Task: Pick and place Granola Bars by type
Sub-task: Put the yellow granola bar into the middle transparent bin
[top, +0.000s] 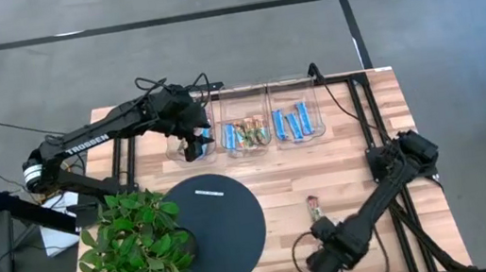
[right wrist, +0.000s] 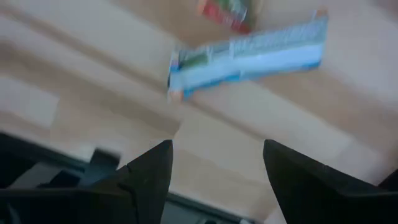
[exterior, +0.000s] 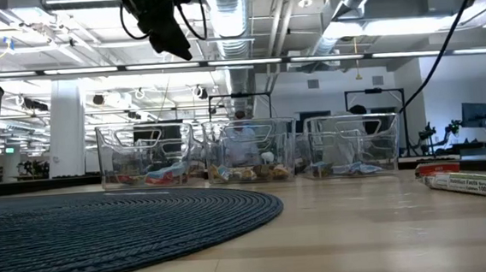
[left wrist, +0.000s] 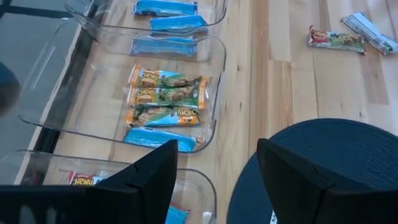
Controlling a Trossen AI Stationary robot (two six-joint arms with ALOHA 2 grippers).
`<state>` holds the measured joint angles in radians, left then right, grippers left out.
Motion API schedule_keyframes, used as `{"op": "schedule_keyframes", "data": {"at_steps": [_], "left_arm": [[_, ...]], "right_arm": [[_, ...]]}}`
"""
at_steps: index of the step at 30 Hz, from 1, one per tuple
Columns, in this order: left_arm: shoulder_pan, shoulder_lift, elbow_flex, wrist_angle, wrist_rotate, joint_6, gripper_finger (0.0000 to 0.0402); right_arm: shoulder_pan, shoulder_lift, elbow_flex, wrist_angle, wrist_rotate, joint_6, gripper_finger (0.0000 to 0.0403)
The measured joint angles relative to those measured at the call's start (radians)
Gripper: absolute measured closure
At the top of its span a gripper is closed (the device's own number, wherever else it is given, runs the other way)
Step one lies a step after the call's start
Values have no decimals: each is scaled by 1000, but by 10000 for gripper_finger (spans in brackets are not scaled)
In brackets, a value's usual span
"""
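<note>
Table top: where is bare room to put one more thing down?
Bare wood lies between the round dark mat and the two loose bars, and right of the three clear bins. The plant crowds the left side; the right gripper hangs near the bars.

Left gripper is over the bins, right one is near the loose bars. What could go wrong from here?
1. The silvery bar and red bar lie close together ahead of the open right gripper; a grab may catch or shove both.
2. The middle bin holds a blue bar beside green-orange bars, so types look mixed; the open left gripper might add to that.
</note>
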<state>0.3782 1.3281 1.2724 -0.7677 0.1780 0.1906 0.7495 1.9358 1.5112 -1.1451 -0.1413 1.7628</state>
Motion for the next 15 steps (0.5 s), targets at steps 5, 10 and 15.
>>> {"op": "schedule_keyframes", "data": {"at_steps": [5, 10, 15], "left_arm": [[0, 0, 0, 12, 0, 16, 187], [0, 0, 0, 12, 0, 16, 187], [0, -1, 0, -44, -1, 37, 187]], "right_arm": [[48, 0, -37, 27, -14, 108, 159], [56, 0, -153, 198, -123, 237, 159], [55, 1, -235, 335, -126, 313, 159]]}}
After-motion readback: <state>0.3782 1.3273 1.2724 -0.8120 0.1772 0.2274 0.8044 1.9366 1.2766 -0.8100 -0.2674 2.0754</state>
